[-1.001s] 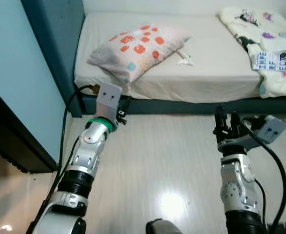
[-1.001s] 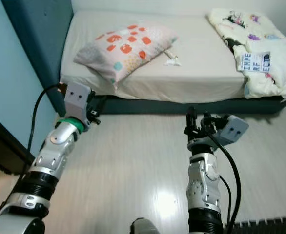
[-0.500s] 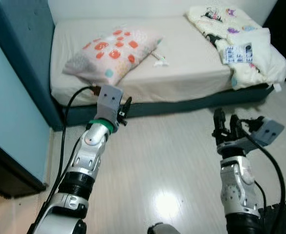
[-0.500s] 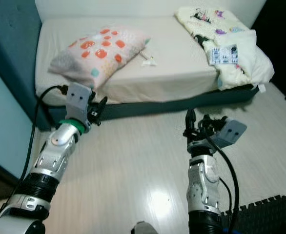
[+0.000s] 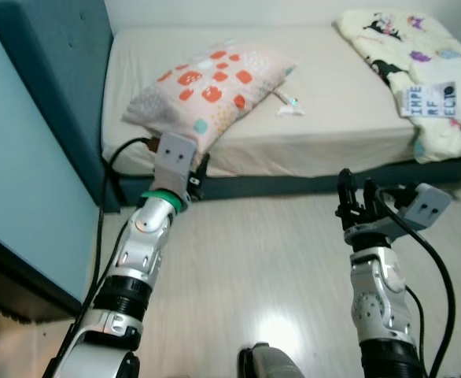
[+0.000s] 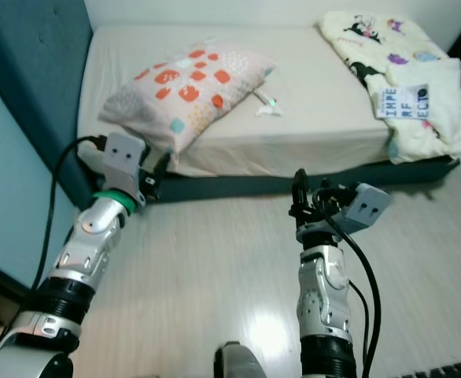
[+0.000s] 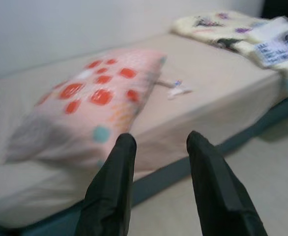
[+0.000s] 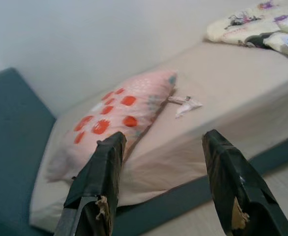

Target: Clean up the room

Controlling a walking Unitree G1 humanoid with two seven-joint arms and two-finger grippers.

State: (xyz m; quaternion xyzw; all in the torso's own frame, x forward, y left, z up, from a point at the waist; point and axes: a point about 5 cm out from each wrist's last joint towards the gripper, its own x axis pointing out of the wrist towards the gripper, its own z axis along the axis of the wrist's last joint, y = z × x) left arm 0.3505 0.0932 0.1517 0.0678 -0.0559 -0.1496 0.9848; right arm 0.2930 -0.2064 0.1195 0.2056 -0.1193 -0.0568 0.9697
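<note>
A bed (image 5: 333, 134) with a cream sheet stands ahead of me. On it lies a pink pillow (image 5: 211, 87) with red spots, hanging over the near edge. A small crumpled wrapper (image 5: 287, 105) lies beside the pillow. A rumpled printed blanket (image 5: 419, 71) is heaped at the bed's right end. My left gripper (image 5: 200, 175) is held up just below the pillow's overhanging corner, open and empty. My right gripper (image 5: 355, 198) is raised over the floor before the bed's front edge, open and empty. The left wrist view shows its black fingers (image 7: 109, 191) pointing at the pillow (image 7: 90, 108).
A dark teal headboard (image 5: 57, 94) rises at the bed's left end, beside a light blue wall (image 5: 18, 189). Pale wooden floor (image 5: 254, 260) spreads between me and the bed. A dark rounded object (image 5: 266, 364) sits at the bottom edge.
The camera has swung back to the left, so the bed and pillow sit further right in the picture. Both grippers hold about the same raised pose, still open.
</note>
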